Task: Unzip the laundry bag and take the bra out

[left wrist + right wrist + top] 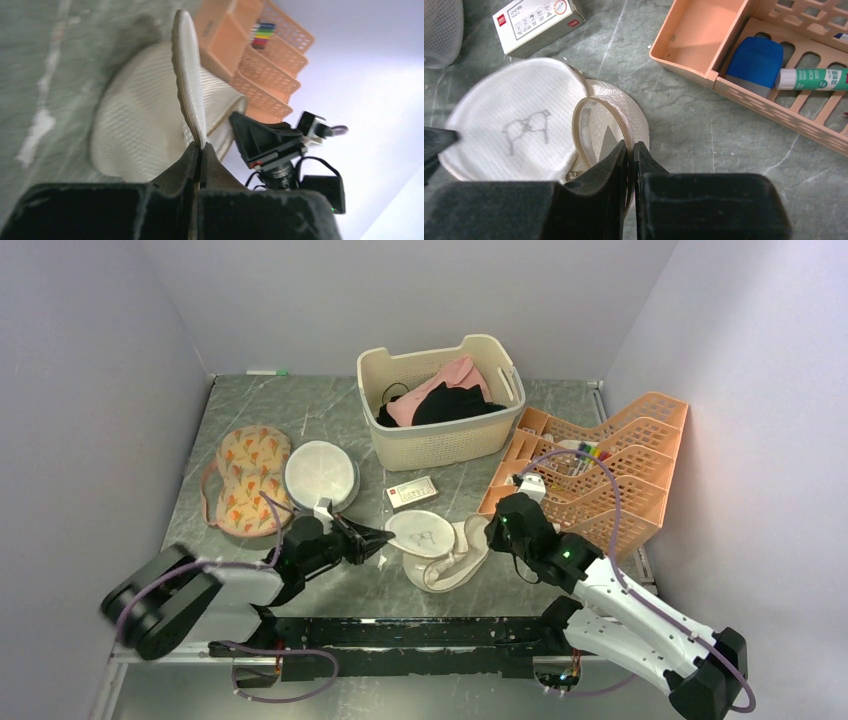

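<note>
Working on the round, drum-shaped white mesh laundry bag (445, 555) at the near middle of the grey marbled worktop (300, 410), between the two arms. Pinching the edge of its white flat face (509, 130) (the one with the small black glasses-like mark) with the left tool (200, 149), shut tight on the fabric, that face folded back to the left of the drum. Resting the right tool (630, 150) on the right side of the drum, closed, hard against the beige zip band (589, 102); cannot tell whether any mesh or the zip pull is caught between its tips.

Judging by the gaping zip band and the turned-back face, unzipping looks largely done, perhaps wholly. Left to do, by the look of it: reaching into the opening and drawing out the bra. Cannot make out the bra through the gap — only pale mesh lining on show there. Nothing lifted clear of the bag yet.
</note>
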`<state>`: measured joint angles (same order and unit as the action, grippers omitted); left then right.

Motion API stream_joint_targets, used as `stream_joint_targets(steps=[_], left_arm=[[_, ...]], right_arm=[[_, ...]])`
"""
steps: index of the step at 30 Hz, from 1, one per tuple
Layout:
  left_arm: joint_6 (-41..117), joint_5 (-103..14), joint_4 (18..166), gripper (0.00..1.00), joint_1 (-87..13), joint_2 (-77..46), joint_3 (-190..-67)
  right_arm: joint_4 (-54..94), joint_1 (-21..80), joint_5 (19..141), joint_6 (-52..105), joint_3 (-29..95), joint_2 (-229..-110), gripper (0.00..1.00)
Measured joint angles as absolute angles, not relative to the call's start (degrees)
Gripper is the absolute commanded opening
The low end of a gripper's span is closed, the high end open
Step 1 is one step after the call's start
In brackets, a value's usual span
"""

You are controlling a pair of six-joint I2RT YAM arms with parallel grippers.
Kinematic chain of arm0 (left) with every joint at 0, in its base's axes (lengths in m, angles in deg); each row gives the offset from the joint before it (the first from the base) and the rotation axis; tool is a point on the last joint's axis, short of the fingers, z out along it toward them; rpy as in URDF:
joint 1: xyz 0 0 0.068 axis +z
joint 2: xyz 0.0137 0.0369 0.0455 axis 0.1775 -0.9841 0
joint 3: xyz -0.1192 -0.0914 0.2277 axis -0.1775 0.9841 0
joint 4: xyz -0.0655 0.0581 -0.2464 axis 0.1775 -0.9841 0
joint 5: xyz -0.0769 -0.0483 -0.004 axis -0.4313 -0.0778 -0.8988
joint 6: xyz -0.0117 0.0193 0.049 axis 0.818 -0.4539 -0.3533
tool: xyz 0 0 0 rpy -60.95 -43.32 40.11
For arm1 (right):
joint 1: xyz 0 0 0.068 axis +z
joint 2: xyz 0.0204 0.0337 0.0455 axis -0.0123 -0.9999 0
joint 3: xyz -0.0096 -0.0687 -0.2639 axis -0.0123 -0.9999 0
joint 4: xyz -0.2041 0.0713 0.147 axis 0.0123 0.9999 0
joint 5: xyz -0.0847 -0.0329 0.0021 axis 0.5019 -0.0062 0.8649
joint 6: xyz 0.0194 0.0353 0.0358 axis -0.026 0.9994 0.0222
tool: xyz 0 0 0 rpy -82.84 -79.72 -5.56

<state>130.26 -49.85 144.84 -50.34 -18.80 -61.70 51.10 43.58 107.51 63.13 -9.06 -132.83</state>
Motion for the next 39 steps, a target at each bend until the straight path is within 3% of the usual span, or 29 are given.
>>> stream_joint_targets(steps=[6, 10, 16, 21, 26, 29, 32, 34, 36, 39], left_arm=[[112.9, -42.2, 114.1, 0.07, -49.1, 6.9, -74.6], [99.9, -34.8, 100.4, 0.07, -49.0, 15.5, -85.8], [81.1, -28.8, 87.0, 0.07, -48.9, 18.3, -93.5], [64.4, -29.0, 84.8, 0.07, -48.9, 19.7, -94.3], [50.8, -33.0, 85.2, 0.07, -48.9, 17.2, -95.4], [44.2, -34.6, 85.8, 0.07, -49.4, 16.3, -95.4], [38.6, -35.3, 87.5, 0.07, -49.9, 16.8, -95.4], [35.4, -35.6, 88.9, 0.07, -50.3, 16.8, -95.6], [32.7, -36.1, 89.7, 0.07, -50.5, 16.2, -96.0], [29.5, -37.0, 90.3, 0.07, -50.8, 14.6, -96.8]], right_arm=[[51.3, 43.6, 107.2, 62.1, -8.7, -131.3, 0.08], [50.1, 43.6, 104.8, 60.9, -8.7, -131.1, 0.08], [45.0, 43.6, 96.7, 58.6, -8.7, -135.1, 0.08], [41.8, 43.7, 91.5, 56.9, -8.7, -138.1, 0.09], [41.2, 43.7, 88.2, 54.7, -5.2, -142.3, 0.19], [41.0, 43.7, 88.7, 53.4, -3.2, -142.0, 0.37], [41.6, 43.7, 90.5, 52.3, -1.2, -141.2, 0.76], [42.9, 43.7, 91.6, 51.7, 1.2, -141.3, 0.89], [44.4, 43.7, 92.5, 51.1, 4.8, -141.7, 0.95], [45.4, 43.7, 93.2, 52.1, 11.2, -143.1, 0.95]])
